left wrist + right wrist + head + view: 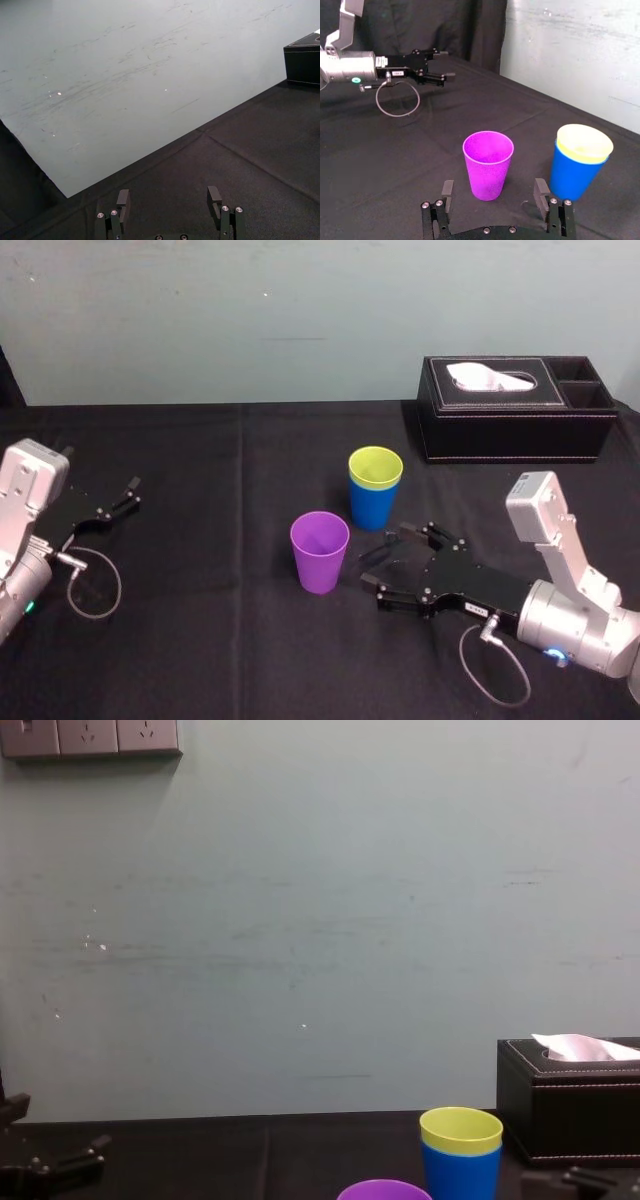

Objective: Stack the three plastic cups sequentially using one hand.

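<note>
Head view: the right black gripper (368, 566) hovers above the black tablecloth (200, 640), fingers spread and empty. The small purple plastic cup (320, 552) stands upright just ahead of its tips. The yellow-green plastic cup (375, 468) is nested in the bright blue plastic cup (374, 506) just beyond. The left gripper (128, 492) hovers well apart.

Left wrist view: the left fingers are spread and hold nothing.

Right wrist view: the purple cup lines up with the gap between the right fingers, short of them.

Chest view: the cups' rims, side-on, beside the black tissue box (565, 1105).
</note>
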